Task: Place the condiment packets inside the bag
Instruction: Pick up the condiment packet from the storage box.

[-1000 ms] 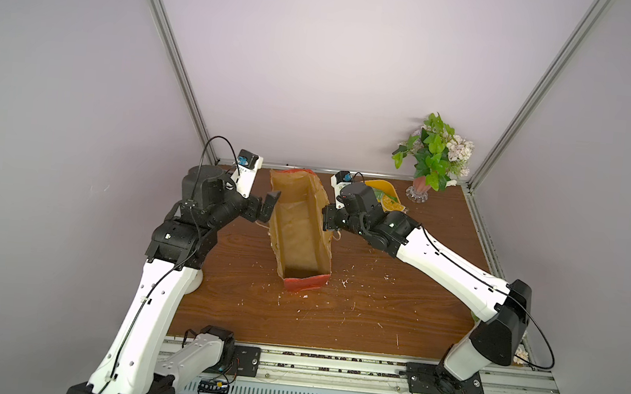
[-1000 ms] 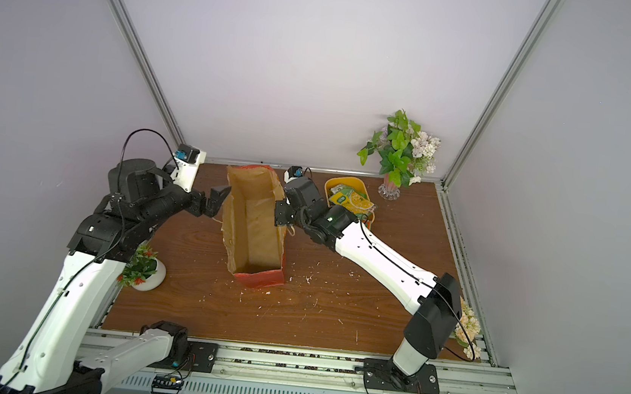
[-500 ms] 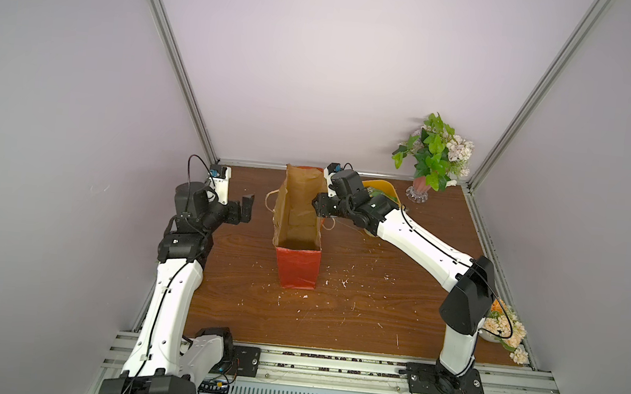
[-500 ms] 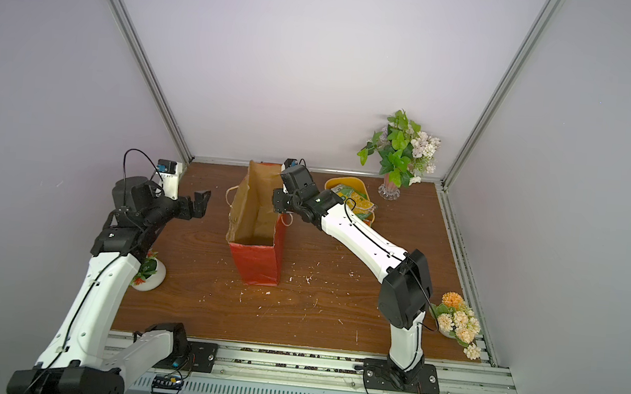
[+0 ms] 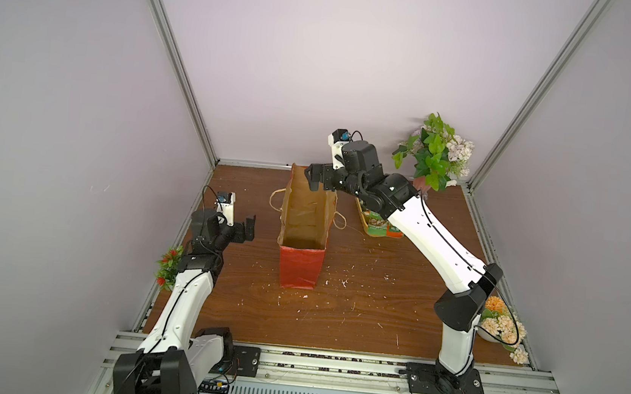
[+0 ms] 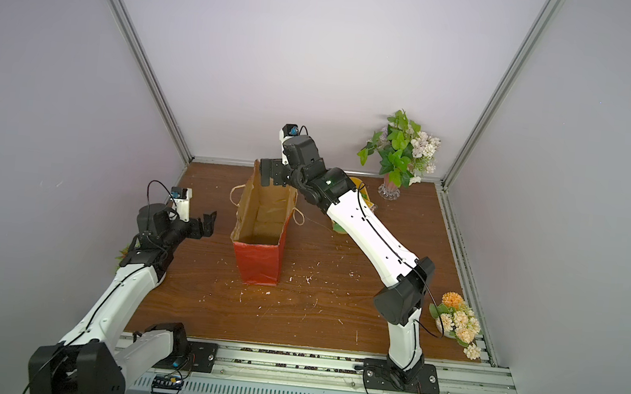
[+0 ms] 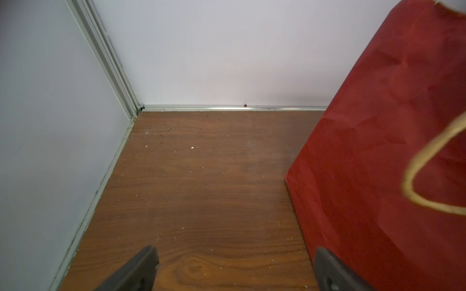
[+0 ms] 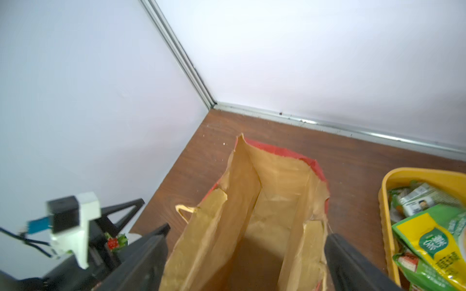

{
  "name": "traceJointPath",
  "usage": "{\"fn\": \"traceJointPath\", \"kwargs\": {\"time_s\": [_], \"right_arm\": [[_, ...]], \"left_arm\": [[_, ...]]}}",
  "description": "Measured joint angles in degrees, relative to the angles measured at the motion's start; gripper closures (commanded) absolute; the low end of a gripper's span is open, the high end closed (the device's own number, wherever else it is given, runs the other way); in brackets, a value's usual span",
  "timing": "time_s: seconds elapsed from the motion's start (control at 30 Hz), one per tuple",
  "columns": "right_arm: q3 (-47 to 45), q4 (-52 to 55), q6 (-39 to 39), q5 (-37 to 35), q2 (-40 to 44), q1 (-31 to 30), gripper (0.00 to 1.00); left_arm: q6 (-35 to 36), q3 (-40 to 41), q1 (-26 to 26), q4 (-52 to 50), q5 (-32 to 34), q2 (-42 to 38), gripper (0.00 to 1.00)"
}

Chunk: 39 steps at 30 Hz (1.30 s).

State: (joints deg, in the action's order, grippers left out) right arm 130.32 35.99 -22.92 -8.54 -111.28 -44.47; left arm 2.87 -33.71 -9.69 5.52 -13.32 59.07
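The red paper bag stands upright and open in the middle of the table, with its brown inside showing. My right gripper hangs open over the bag's far rim with nothing between its fingers. Green condiment packets lie in a yellow tub to the right of the bag, partly hidden under my right arm. The bag's bottom is dark. My left gripper is open and empty, just left of the bag.
A green plant in a vase stands in the back right corner. Orange flowers sit at the right edge and a small red-flowered plant at the left edge. Walls close in the back and sides. White crumbs dot the wood.
The bag has gone from leaning toward me between both grippers to standing upright. My left gripper has drawn away to its left. My right gripper has opened and risen above the far rim.
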Motion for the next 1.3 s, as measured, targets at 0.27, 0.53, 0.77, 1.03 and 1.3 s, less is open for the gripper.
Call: {"fn": "traceJointPath", "kwargs": {"time_s": [0.27, 0.53, 0.77, 1.03, 1.3], "right_arm": [[-18.88, -2.91, -0.57, -0.81, 11.13, 6.03, 0.02], [-56.5, -18.71, -6.4, 3.13, 28.72, 19.58, 0.05], [-70.2, -27.58, -8.59, 5.42, 30.21, 26.82, 0.15], [-60.59, -28.5, 4.0, 7.85, 17.75, 26.82, 0.15], [-54.16, -28.5, 19.21, 4.33, 8.81, 23.04, 0.12]], "left_arm": [[-2.25, 5.31, -0.76, 8.98, -2.6, 6.43, 0.0], [-2.97, 11.08, -3.8, 15.41, -8.2, 8.76, 0.0], [-2.97, 11.78, -4.17, 18.58, -10.43, 10.4, 0.0], [-2.97, 11.78, -4.94, 19.43, -12.57, 10.95, 0.0], [-4.13, 11.78, -8.39, 19.8, -15.1, 12.07, 0.0]]}}
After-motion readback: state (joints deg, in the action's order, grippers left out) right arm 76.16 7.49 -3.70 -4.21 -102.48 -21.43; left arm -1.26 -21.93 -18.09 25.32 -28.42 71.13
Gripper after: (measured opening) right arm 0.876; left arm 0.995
